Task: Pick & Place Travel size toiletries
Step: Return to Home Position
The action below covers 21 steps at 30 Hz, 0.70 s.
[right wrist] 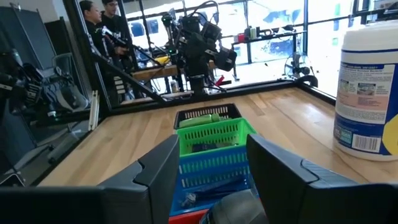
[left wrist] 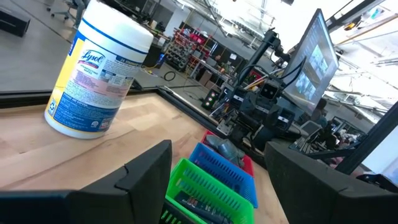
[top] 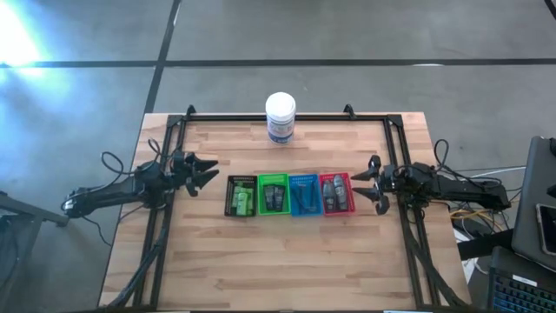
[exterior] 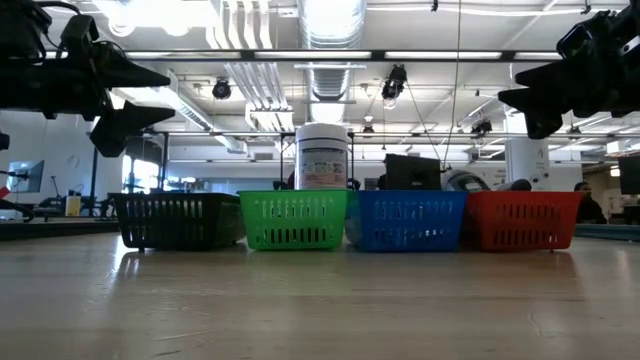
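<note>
Your worktop (top: 261, 269) carries everything. The left arm (top: 130, 187) and right arm (top: 452, 184) hang above it, one at either end of the tray row, jaws spread and empty. The jar (top: 280, 117) stands behind the row. The four trays (top: 272, 176) sit side by side, with the toiletries (top: 334, 193) lying inside them. If you retract too low or inward, I judge a jaw could clip an end tray and spill it.

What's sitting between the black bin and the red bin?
The green bin, then the blue bin, fill the row from the black bin to the red bin; the low view shows it.
</note>
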### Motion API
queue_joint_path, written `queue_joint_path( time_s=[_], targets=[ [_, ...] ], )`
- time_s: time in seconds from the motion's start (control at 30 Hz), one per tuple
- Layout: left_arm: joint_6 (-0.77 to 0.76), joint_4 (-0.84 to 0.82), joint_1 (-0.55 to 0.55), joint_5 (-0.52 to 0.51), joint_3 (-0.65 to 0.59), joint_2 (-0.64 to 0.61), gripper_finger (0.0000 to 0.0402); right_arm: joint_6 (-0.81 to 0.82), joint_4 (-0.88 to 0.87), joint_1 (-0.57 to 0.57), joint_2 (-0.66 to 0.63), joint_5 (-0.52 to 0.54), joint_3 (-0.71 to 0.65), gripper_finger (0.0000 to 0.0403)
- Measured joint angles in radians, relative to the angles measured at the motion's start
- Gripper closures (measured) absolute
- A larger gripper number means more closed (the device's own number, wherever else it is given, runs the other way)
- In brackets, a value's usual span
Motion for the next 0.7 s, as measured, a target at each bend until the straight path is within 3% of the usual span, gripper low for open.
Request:
queue_joint_path(
  time_s=[0.7],
  targets=[
    [0.000, 0.001, 0.000, 0.000, 0.000, 0.000, 0.0140, 0.000, 0.000, 0.000, 0.000, 0.000, 0.000, 0.0283]
  ],
)
